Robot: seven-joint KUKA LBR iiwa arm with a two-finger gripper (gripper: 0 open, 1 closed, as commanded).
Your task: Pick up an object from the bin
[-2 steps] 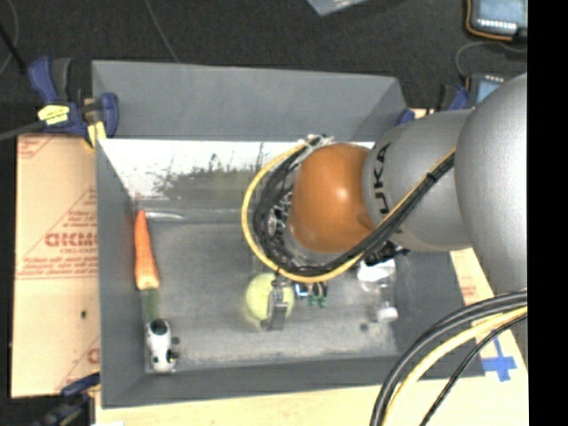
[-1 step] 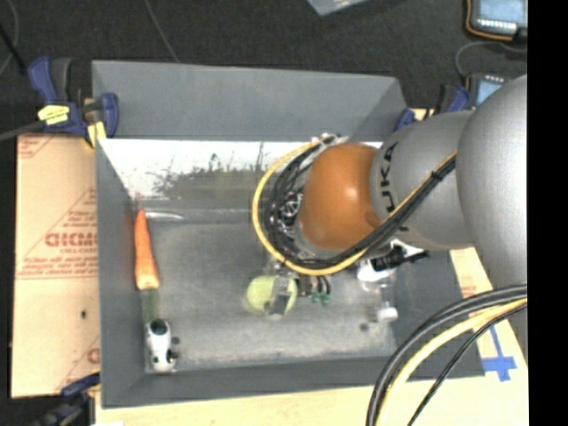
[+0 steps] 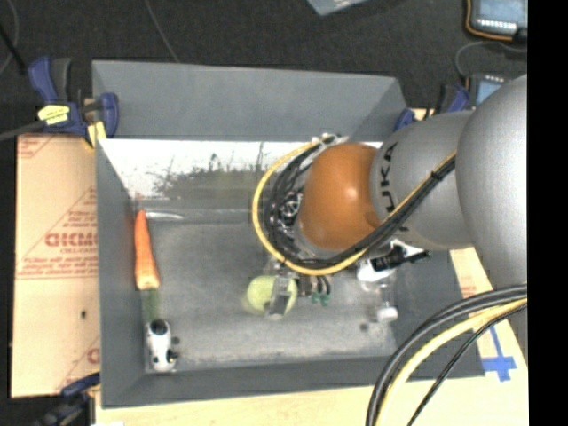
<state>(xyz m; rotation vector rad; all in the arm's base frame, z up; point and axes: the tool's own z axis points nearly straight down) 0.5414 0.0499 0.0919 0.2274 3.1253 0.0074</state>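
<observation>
Greenish round ball (image 3: 260, 294) beside pincer (image 3: 286, 298)

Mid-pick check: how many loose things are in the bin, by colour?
Orange: 1, carrot-shaped piece along the left side.
Yellow-green: 1, round thing near the middle.
White: 2, small white-and-black thing in the near-left corner; white piece at the right, partly hidden.
Total: 4 that can be made out.

Orange carrot (image 3: 144, 254), pale green ball (image 3: 258, 295), grey bin (image 3: 222, 105)
</observation>
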